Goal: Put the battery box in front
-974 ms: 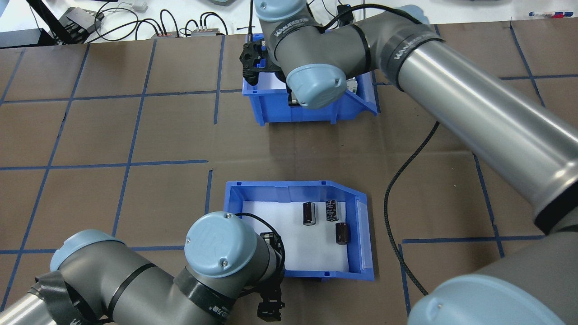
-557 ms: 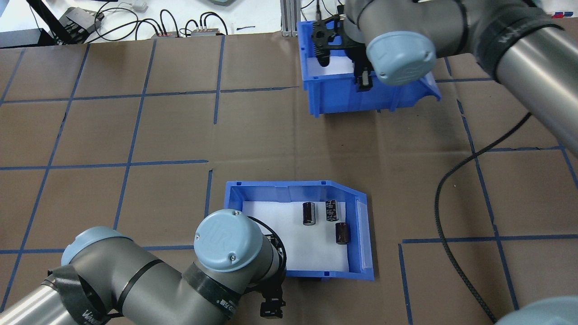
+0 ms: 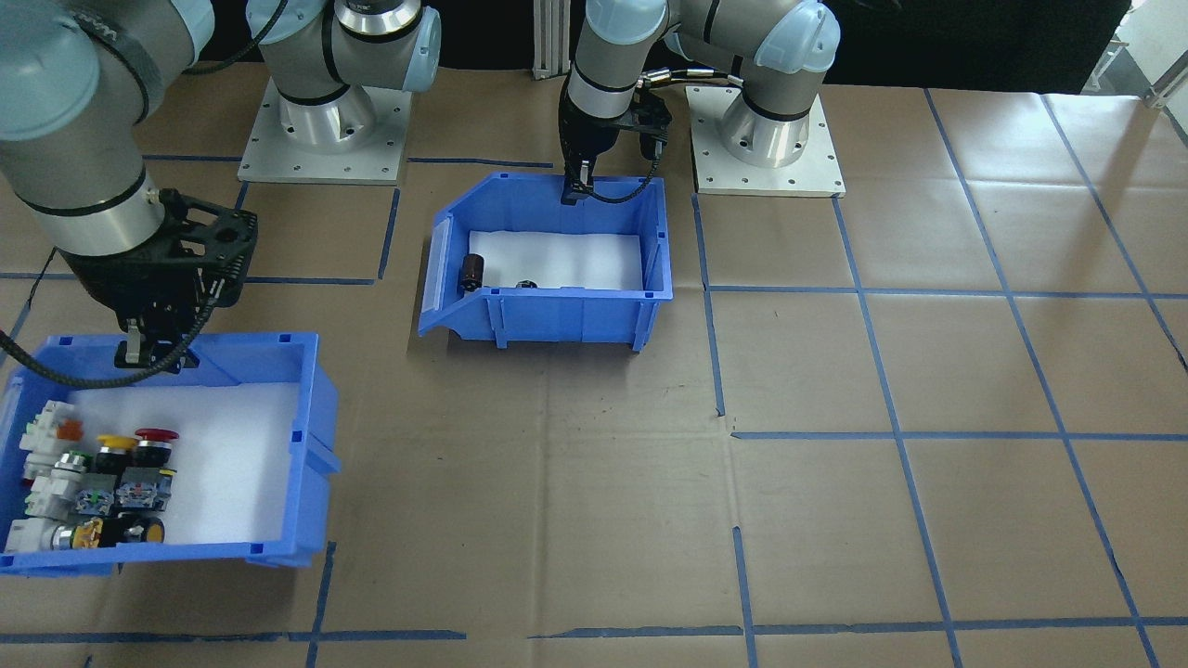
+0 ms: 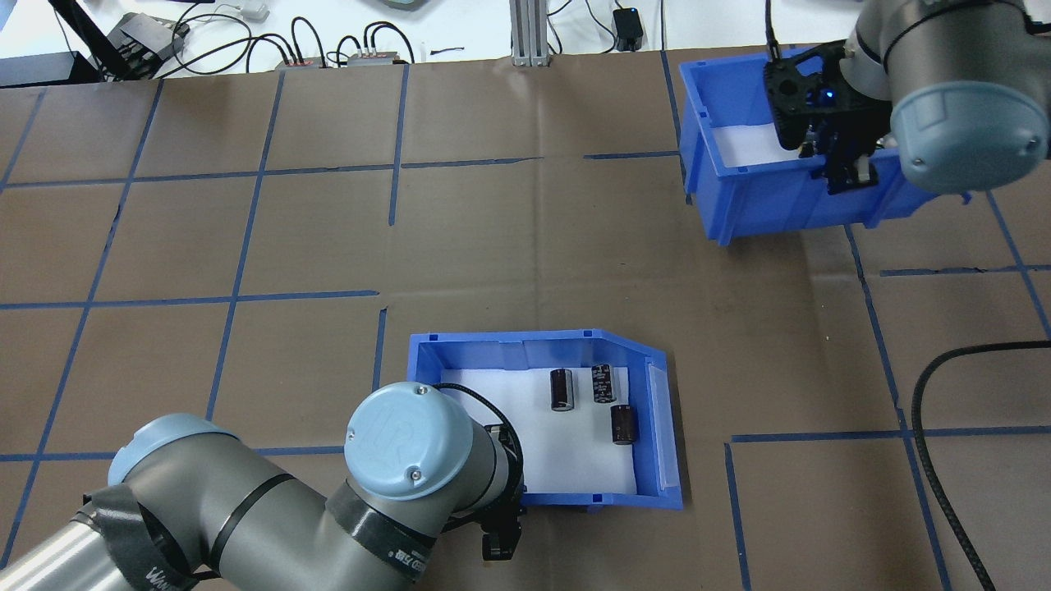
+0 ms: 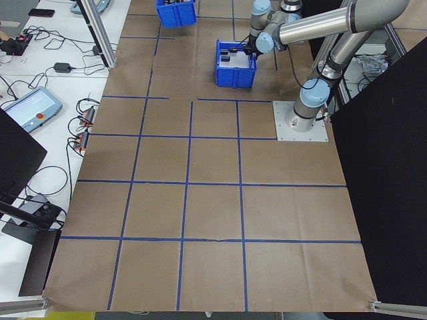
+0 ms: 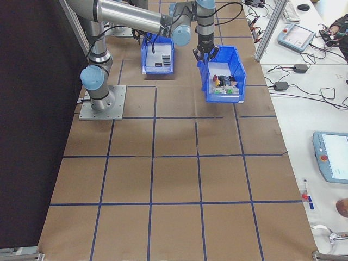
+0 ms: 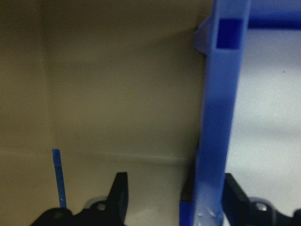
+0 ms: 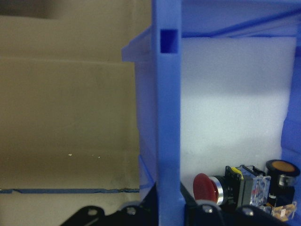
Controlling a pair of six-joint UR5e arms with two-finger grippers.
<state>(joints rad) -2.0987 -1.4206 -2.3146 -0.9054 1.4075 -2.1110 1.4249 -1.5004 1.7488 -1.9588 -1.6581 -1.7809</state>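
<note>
Since a second ago: switch bin (image 4: 764, 205) carried off to the far right by right gripper (image 4: 837, 168), clamped on that bin's near wall; far centre now vacated. Left gripper (image 3: 574, 186) hardly shifted, straddling the near wall (image 7: 214, 141) of battery box (image 4: 657, 427), one finger (image 7: 120, 193) outside, the other inside; whether pressed onto the plastic or merely spread around it, cannot tell, a gap showing beside the outer finger in the wrist view. Box resting near the robot at table centre, slanted side toward robot's right, three dark cylinders (image 4: 562, 388) lying on white foam (image 4: 566, 460). Judged next: push or carry straight forward, away from the base. Box directly ahead of the left gripper, long axis across the table, left arm far nearer than right. Risk, as a guess: one-wall hold letting the box swivel or tip
</note>
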